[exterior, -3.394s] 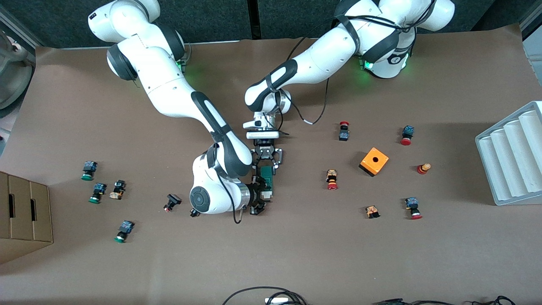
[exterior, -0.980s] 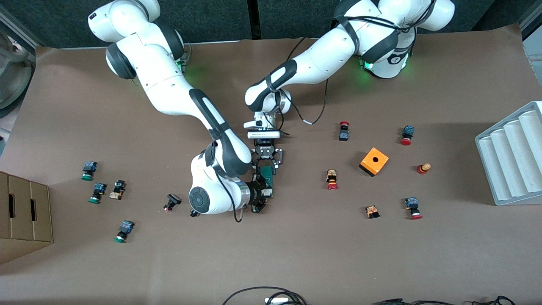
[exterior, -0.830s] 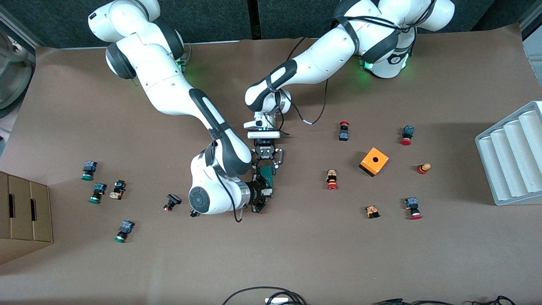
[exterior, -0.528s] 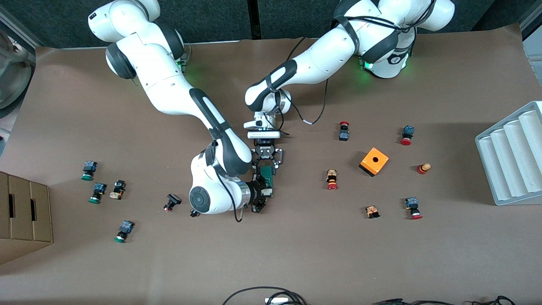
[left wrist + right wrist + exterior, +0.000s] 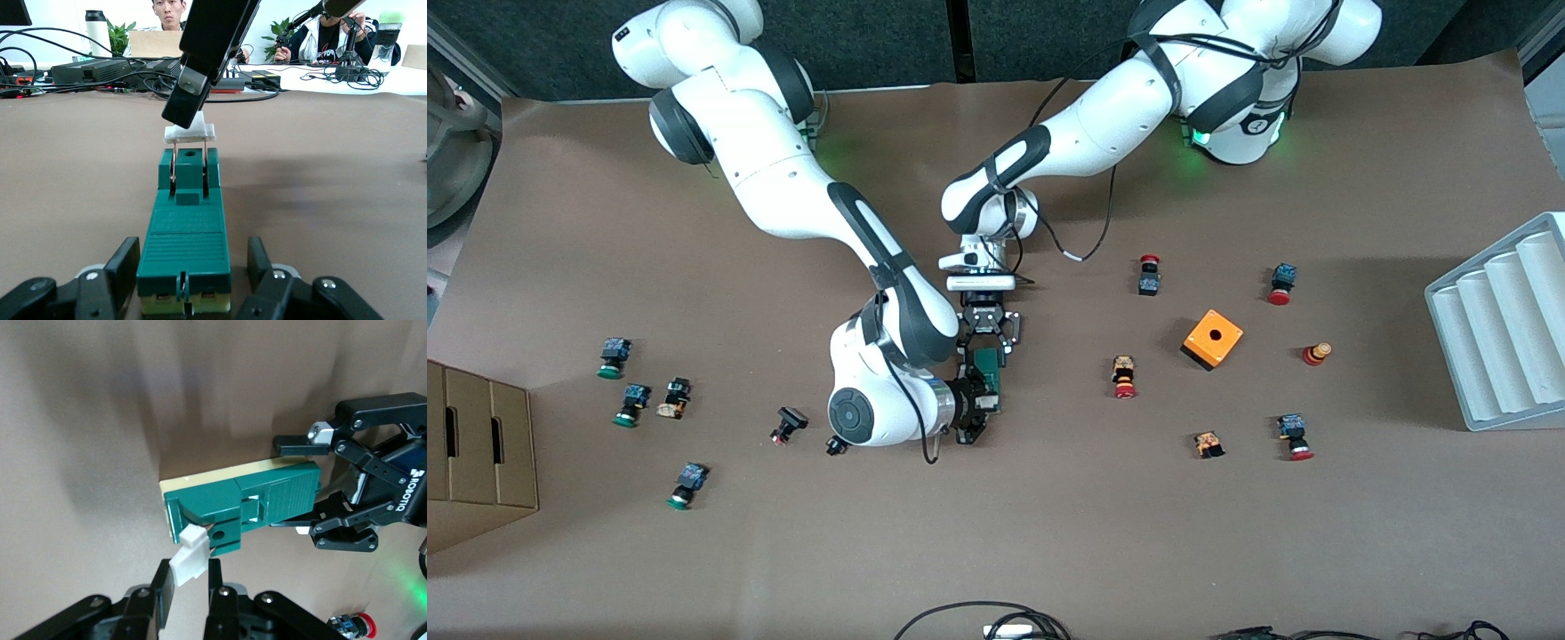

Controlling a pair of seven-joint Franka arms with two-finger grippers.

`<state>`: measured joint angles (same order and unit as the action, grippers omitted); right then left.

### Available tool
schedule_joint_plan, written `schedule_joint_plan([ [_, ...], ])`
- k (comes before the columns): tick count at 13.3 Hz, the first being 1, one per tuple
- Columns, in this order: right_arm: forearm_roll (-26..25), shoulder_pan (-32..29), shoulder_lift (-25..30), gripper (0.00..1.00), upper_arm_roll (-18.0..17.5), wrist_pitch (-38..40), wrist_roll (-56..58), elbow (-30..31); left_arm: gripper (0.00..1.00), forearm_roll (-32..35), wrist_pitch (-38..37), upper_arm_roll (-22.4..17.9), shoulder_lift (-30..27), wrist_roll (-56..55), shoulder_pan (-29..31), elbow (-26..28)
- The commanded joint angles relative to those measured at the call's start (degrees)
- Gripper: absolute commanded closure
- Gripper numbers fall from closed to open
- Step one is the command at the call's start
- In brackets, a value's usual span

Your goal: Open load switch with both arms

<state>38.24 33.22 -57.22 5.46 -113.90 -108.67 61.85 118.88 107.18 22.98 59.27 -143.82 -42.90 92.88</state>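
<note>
**Front view.** The load switch [image 5: 988, 373] lies on the brown table [image 5: 1049, 533] at mid-table, its long axis running from 12 to 6 o'clock. The left gripper [image 5: 990, 342] clamps the end at 12 o'clock; the right gripper [image 5: 980, 411] is closing on the end at 6 o'clock. Compared with the frame a second ago, the right arm's wrist has shifted a little toward 3 o'clock, while the switch body and the left arm show no displacement. The orange box [image 5: 1213, 340] sits well apart toward the left arm's end of the table, among scattered push-buttons.

**Left wrist view.** The left gripper [image 5: 193, 280] has its fingers pressed against both flanks of the green body, pinning it to the table. At 12 o'clock from the ribbed panel, the white piece [image 5: 190, 132] stands raised above the green housing on two thin metal blades, with the right gripper [image 5: 190, 113] closing on it.

**Right wrist view.** The right gripper [image 5: 188, 577] is still closing on the white piece [image 5: 190, 562], which sits just off the switch's end at roughly 7 o'clock.

**Reading.** The closing grip on the white piece, together with its raised position, suggests the pull-out is under way; the opening looks partly done, with the blades apparently not yet clear of the housing.
</note>
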Motion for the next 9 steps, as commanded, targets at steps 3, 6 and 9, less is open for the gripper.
schedule_joint_plan([
  [3, -1.41, 0.44, 2.72, 0.74, -0.28, 1.84, 0.12, 3.28, 0.26, 0.74, 0.05, -0.39, 1.64, -1.37, -1.04, -0.95],
  [6, -2.03, 0.96, 3.34, 0.74, -0.28, 1.84, 0.04, 3.89, 0.26, 0.74, 0.05, -0.39, 1.64, -1.37, -1.13, -0.95],
  [9, -2.21, 0.97, 3.86, 0.74, -0.36, 2.02, 0.04, 3.89, 0.26, 0.74, 0.05, -0.39, 1.64, -1.28, -1.13, -0.95],
])
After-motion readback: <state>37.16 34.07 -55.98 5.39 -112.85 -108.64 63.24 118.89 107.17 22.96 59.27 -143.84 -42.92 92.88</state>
